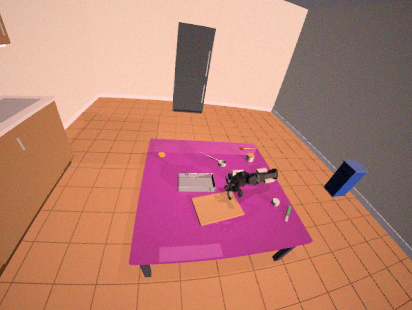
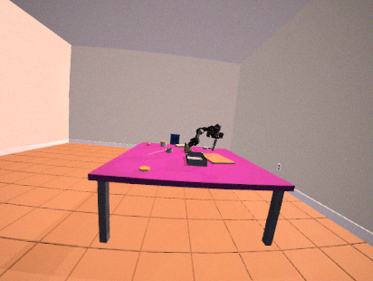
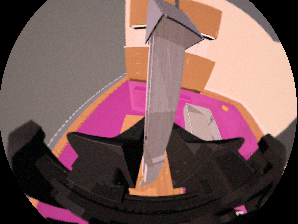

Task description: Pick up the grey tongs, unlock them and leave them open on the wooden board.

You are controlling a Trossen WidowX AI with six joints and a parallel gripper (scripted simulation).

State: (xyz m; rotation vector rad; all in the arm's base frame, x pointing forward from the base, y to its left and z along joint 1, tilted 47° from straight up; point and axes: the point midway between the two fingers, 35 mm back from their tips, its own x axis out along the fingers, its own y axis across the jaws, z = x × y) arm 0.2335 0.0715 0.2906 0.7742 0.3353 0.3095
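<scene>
Orange floor tiles surround a magenta-topped table (image 1: 165,235) on dark legs, where the black parallel-jaw gripper (image 3: 154,163) is clamped on the long grey metal tongs (image 3: 162,90), holding them in the air over the far edge of the flat tan wooden board (image 1: 218,210). In the exterior view the tongs hang down from the wrist, tips toward the table, beside the rectangular grey roasting tin (image 1: 196,182). They look stiff, thin and smooth, likely light but prone to swivel or slip between the pads, so a hold across both arms between hinge and midpoint seems soundest, since a squeeze there would also work the lock. Whether the arms have sprung apart yet cannot be told. The tin sits just beside the board and could catch a swinging tip; a small grey cup (image 1: 275,201), a green marker (image 1: 288,213), a long-handled spoon (image 1: 214,158) and an orange disc (image 1: 162,155) lie well apart.
</scene>
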